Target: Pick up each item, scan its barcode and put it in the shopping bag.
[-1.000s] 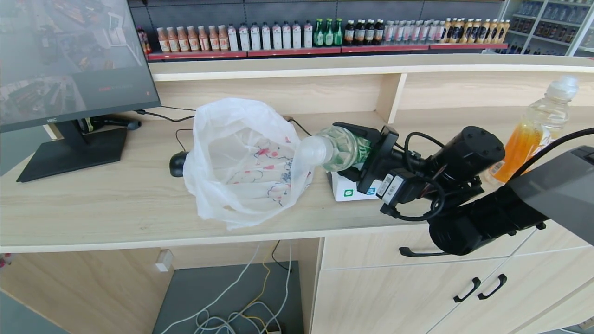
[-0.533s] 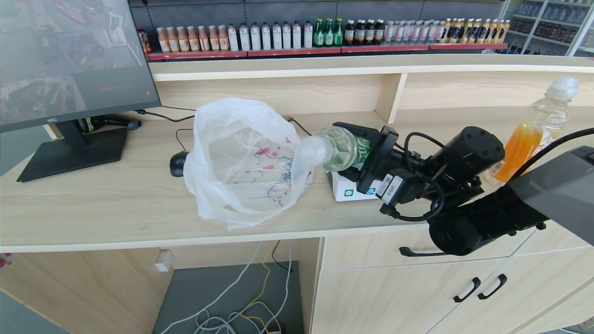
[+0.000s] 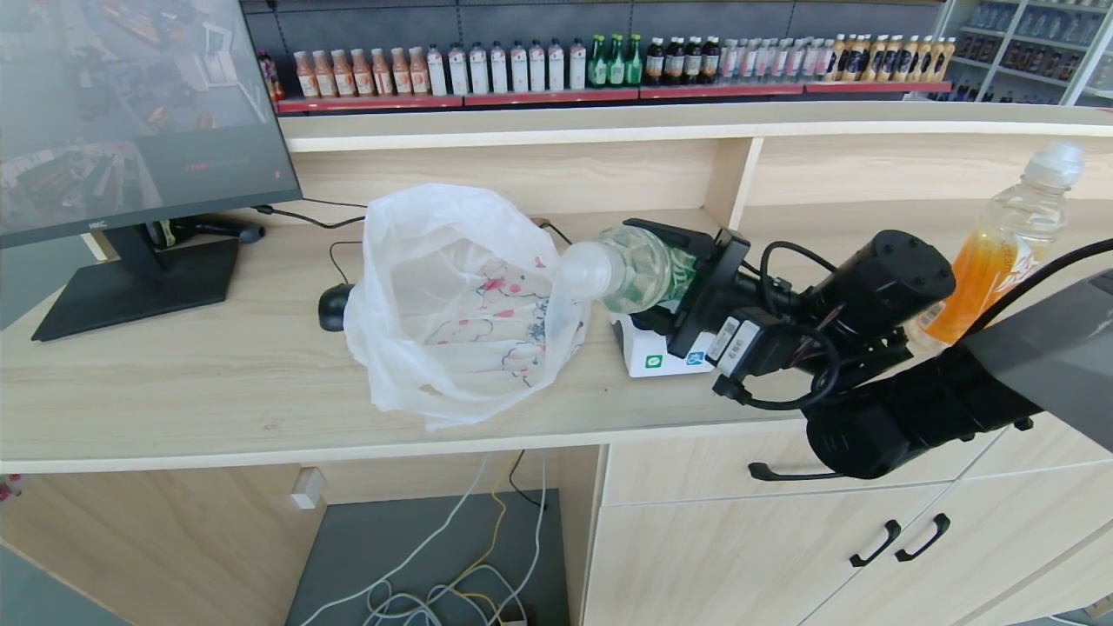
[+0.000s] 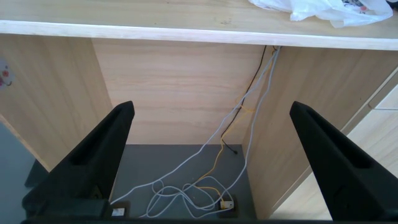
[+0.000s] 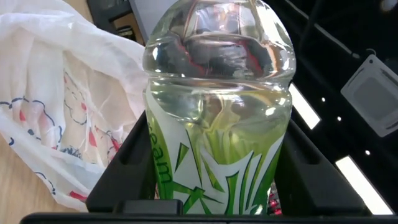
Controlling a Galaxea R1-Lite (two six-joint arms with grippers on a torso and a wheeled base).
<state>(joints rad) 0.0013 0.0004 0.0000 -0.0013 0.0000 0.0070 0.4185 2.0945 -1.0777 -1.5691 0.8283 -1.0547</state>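
The wooden table [image 3: 174,382] carries the white shopping bag [image 3: 452,296], its mouth open just ahead of the right gripper [image 3: 656,276]. That gripper is clamped on a clear, green-and-white-labelled bottle [image 3: 617,274], cap end at the bag's rim. The left gripper [image 4: 211,112] hangs spread wide out in front of the table edge.

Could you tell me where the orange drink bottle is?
The orange drink bottle stands at the counter's far right in the head view, beyond the right arm.
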